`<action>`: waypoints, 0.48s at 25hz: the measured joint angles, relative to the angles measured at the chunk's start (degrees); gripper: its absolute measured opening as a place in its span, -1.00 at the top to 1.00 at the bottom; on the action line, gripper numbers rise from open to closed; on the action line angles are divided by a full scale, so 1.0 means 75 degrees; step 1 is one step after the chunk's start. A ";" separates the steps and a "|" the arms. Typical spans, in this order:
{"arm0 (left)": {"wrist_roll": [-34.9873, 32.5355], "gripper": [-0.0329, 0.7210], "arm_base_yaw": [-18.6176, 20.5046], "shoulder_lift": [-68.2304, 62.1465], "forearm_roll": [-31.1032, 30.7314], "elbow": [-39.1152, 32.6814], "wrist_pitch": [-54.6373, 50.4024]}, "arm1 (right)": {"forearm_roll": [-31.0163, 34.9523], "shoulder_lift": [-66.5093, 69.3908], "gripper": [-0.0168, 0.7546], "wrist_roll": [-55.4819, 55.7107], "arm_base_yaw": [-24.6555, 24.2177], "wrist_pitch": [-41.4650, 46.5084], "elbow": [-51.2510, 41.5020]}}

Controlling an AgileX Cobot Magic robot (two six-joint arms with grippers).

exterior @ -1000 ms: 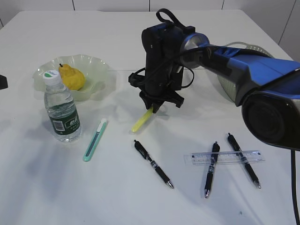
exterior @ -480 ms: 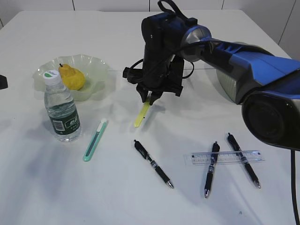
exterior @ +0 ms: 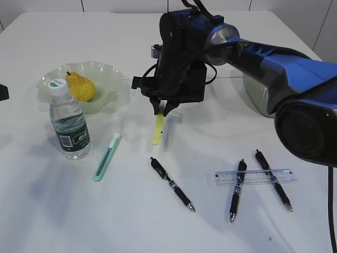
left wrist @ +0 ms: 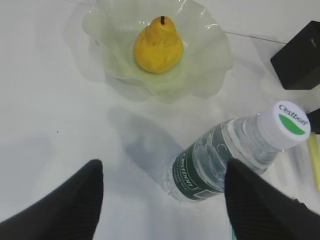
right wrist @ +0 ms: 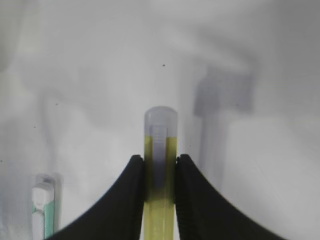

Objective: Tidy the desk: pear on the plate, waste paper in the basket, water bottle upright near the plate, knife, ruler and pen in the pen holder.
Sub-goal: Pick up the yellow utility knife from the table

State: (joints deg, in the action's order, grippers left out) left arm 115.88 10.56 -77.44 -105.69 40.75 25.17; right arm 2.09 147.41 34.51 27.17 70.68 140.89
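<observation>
Quickly, left to right on my desk: plate at far left with the pear sitting in it, yellow, dark stem up. Water bottle stands upright just in front of the plate, white cap, dark green label. My left end effector hangs off to the left of the bottle with fingers spread wide, holding nothing. Teal-and-white knife lies flat just right of the bottle. Next, my right end effector is lifted off the desk, fingers pressed onto a yellow-green knife that hangs nearly straight down; the wrist view shows its clear cap end poking out past the fingertips. A black pen lies below it on the desk, diagonal. Further right, two more black pens cross over the clear ruler, both touching it. Basket is mostly hidden behind my right arm. Pen holder is partly hidden behind my right end effector, right of the plate.
</observation>
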 joint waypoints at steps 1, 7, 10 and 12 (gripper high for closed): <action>0.0000 -0.51 0.0000 0.0000 0.0000 0.0000 0.0000 | 0.0000 -0.0075 0.60 -0.0154 0.0000 0.0000 0.0000; 0.0000 -0.51 0.0000 0.0000 0.0000 0.0000 0.0000 | 0.0013 -0.0406 0.60 -0.0766 0.0000 0.0018 0.0000; 0.0000 -0.51 0.0000 0.0000 0.0000 0.0000 0.0000 | 0.0013 -0.0503 0.60 -0.1115 0.0000 0.0036 0.0000; 0.0000 -0.51 0.0000 0.0000 0.0000 0.0000 0.0000 | 0.0013 -0.0596 0.60 -0.1281 0.0000 0.0036 -0.0018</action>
State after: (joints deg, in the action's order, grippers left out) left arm 115.88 10.56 -77.44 -105.69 40.75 25.17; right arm 2.19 142.94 24.90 27.17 70.95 140.76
